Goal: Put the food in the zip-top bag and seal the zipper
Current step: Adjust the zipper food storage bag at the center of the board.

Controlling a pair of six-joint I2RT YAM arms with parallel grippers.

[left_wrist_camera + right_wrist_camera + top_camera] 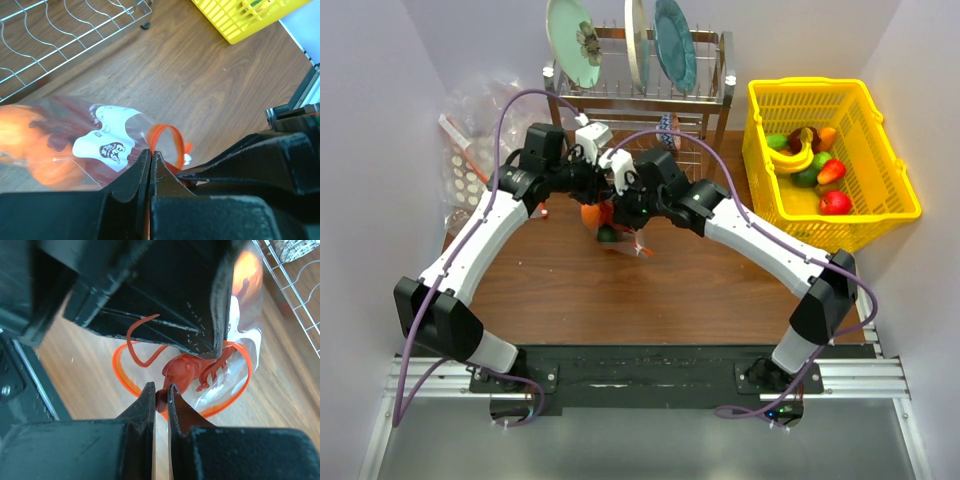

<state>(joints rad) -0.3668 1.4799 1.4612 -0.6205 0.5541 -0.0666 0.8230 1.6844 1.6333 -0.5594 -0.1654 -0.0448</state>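
My left gripper (150,159) is shut tight on a thin edge of the bag (60,112), just beside its white label (107,145); my right gripper (161,394) has its jaws narrow, nipping the end of the lobster in front of the bag's rim, where the zipper (235,390) curves round as an orange hoop. The bag sits between my two wrists over the middle of the table (210,75), with the orange (25,137) deep inside it and the green fruit (607,235) low in the same bundle (inside, I judge, though the top view is too small to be sure). The mouth stands open, so the sealing is not yet done. What worries me: a long feeler of the lobster curls out past the hoop, and pressing the strip over it would leave a gap; an uneven pull between my grippers could slip the thin edge from the left one and tip the fruit out; squeezing the lobster's head instead of the strip would close nothing.
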